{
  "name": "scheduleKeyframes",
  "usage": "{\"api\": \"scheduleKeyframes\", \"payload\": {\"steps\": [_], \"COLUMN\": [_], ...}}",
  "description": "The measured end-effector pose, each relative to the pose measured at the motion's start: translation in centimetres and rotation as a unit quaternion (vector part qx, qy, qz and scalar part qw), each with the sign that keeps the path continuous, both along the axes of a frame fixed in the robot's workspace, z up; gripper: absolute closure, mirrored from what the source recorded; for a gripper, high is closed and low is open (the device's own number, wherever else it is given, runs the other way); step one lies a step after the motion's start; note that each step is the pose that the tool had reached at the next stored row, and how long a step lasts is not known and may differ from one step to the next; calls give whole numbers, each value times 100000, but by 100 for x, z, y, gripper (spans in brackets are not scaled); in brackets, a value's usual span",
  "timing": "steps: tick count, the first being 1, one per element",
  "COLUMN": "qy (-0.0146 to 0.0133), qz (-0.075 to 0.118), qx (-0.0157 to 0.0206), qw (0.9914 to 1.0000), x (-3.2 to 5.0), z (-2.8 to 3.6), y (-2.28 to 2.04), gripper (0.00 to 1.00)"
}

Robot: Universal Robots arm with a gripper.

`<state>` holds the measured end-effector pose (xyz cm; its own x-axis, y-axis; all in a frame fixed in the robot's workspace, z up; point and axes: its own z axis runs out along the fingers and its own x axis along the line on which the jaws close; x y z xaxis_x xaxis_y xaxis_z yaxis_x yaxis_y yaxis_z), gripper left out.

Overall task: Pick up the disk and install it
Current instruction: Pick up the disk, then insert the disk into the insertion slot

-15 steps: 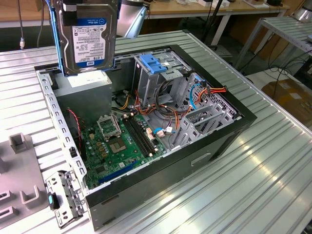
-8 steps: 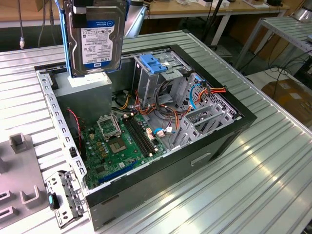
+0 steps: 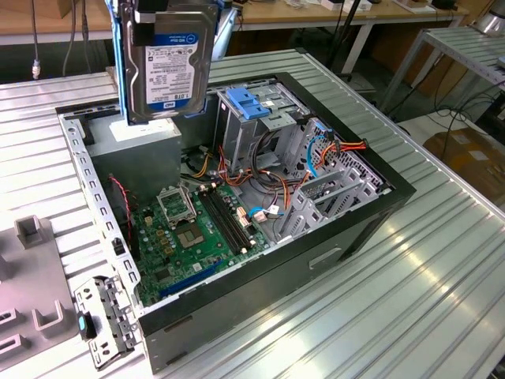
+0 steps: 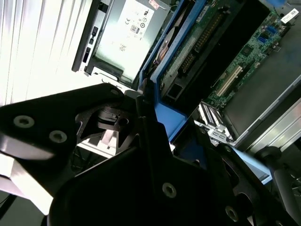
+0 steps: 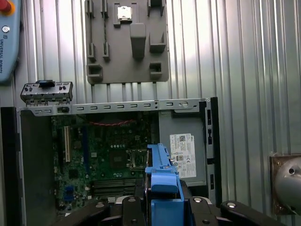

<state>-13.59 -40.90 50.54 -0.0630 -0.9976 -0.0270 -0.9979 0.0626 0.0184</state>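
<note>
The disk [image 3: 170, 71] hangs upright with its white and blue label facing the exterior view, blue rails [image 3: 120, 63] along its sides. My gripper [image 3: 166, 17] is shut on its upper end. The disk is in the air above the back corner of the open computer case [image 3: 371, 197], over the grey power-supply box [image 3: 150, 146]. In the first wrist view the disk's blue rail [image 5: 162, 186] sticks out between my dark fingers [image 5: 207, 212], above the power supply [image 5: 183, 155]. The second wrist view shows the disk's circuit-board side [image 4: 197, 44].
A metal drive cage with a light-blue top [image 3: 251, 103] stands in the case beside the green motherboard [image 3: 189, 229] and loose cables [image 3: 331, 150]. A grey fixture plate [image 3: 28, 276] and a metal bracket [image 3: 102, 320] lie on the ribbed table at the exterior view's left.
</note>
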Motion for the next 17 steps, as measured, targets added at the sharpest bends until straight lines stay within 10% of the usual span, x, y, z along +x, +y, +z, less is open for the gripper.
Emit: {"api": "scheduleKeyframes", "payload": {"steps": [17], "qy": [-4], "qz": [-40], "qx": [9], "qw": [100000], "x": [11], "z": [-1], "y": [-21], "gripper": [63]}}
